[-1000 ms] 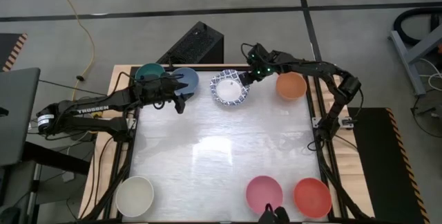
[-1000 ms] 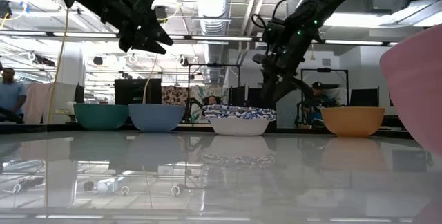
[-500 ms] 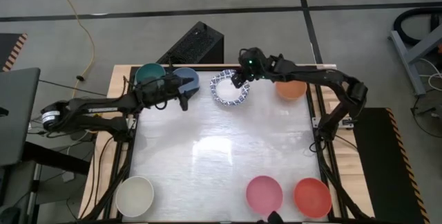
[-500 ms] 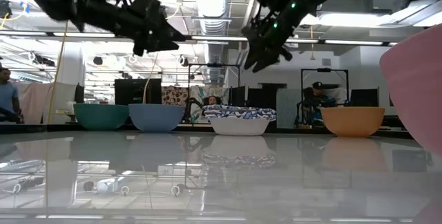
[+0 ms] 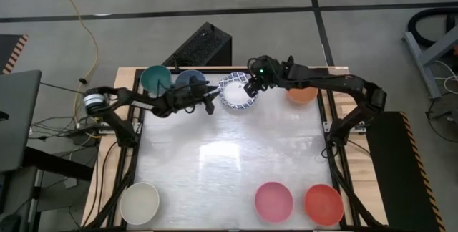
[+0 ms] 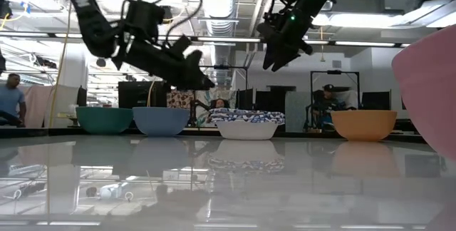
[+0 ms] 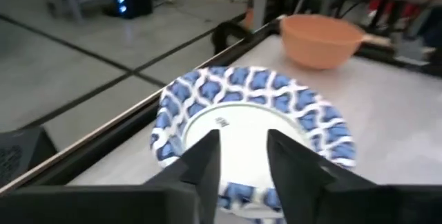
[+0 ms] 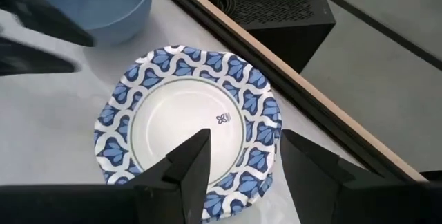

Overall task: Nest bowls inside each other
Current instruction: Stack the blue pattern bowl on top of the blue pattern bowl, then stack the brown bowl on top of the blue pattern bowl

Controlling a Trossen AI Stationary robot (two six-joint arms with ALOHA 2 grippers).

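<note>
Patterned bowl [image 5: 238, 92] (unheld) sits between left claw [image 5: 210, 107], gap narrow, and right claw [image 5: 251, 89], gaping.

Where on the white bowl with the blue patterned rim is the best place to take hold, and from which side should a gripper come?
Probably the flared rim of the patterned bowl, from above, one finger inside and one outside. It sits upright and open, and the right gripper already hangs over it with jaws open.
</note>
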